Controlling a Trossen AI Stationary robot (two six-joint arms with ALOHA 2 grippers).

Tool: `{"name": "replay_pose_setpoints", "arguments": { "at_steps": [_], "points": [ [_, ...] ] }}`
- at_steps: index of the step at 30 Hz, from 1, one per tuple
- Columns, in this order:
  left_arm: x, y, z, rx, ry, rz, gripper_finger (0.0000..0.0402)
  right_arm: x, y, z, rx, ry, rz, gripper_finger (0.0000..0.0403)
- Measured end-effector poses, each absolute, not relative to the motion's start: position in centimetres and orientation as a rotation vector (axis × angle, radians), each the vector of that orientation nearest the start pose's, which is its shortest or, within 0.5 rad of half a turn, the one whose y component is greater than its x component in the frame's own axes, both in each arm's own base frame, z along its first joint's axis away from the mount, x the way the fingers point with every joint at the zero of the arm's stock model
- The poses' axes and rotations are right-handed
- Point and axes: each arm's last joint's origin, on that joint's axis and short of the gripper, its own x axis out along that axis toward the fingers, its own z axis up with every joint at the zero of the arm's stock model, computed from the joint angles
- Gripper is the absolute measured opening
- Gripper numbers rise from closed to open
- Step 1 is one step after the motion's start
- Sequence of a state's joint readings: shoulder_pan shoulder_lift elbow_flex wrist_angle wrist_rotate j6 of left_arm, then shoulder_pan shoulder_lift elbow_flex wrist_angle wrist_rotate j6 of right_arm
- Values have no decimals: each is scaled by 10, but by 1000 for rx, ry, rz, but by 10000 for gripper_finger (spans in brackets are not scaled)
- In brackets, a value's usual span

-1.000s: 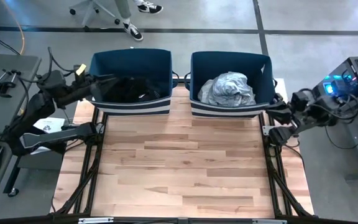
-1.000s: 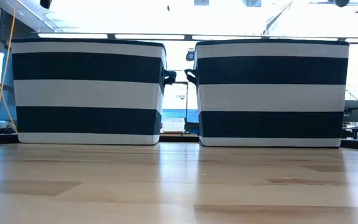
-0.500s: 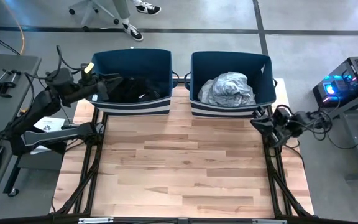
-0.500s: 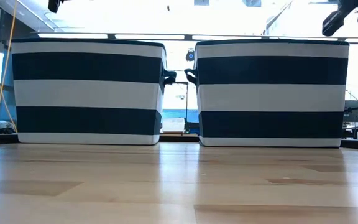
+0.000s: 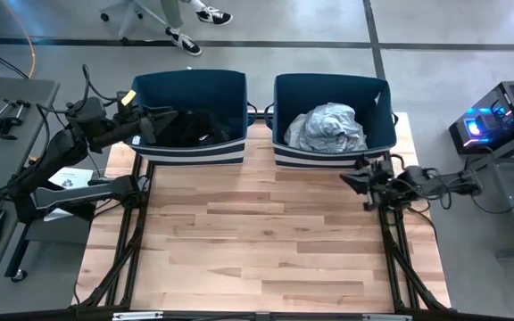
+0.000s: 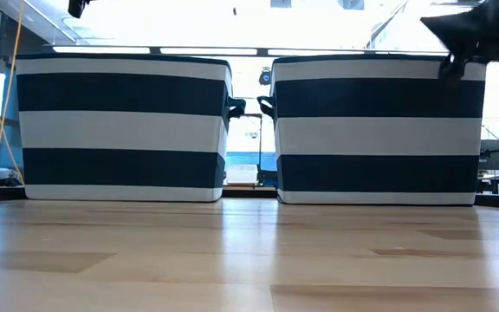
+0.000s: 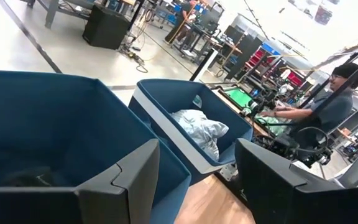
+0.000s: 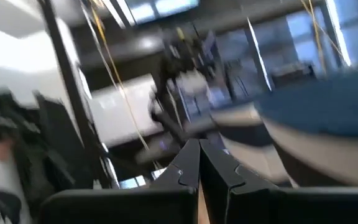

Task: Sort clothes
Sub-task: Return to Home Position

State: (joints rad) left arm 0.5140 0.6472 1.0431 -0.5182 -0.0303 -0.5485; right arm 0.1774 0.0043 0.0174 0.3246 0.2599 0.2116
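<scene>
Black and dark clothes (image 5: 194,127) lie piled in the left navy bin (image 5: 188,75). A grey-white patterned garment (image 5: 328,127) lies in the right navy bin (image 5: 328,80) and also shows in the left wrist view (image 7: 197,130). My left gripper (image 5: 156,120) is open and empty, held above the left bin's left rim. My right gripper (image 5: 353,182) is shut and empty, above the table just in front of the right bin's near right corner. It shows at the top right of the low view (image 6: 457,39).
The two striped bins (image 6: 119,130) (image 6: 375,130) stand side by side at the table's far edge. Bare wooden tabletop (image 5: 257,241) stretches in front of them. A person (image 7: 328,106) sits beyond the table's right side, and a person's feet (image 5: 186,40) show behind the left bin.
My right gripper has swung toward the table's left and has come down to the right bin's near right corner. The clothes and bins have kept still.
</scene>
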Motion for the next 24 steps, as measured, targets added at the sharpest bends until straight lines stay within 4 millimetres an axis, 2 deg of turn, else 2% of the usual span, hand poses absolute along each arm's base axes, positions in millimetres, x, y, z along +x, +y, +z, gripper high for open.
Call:
{"name": "replay_pose_setpoints", "arguments": {
  "at_steps": [7,15,19,24],
  "points": [
    [94,54,401,-564,-31,566,192,96,5,178,380,-120,-55,0],
    [92,53,397,-628,-10,582,192,96,3,176,368,-101,-77,0],
    [92,53,395,-621,14,578,192,97,2,171,253,-44,-133,0],
    [92,53,395,-602,17,577,192,97,2,171,276,-50,-132,0]
  ]
}}
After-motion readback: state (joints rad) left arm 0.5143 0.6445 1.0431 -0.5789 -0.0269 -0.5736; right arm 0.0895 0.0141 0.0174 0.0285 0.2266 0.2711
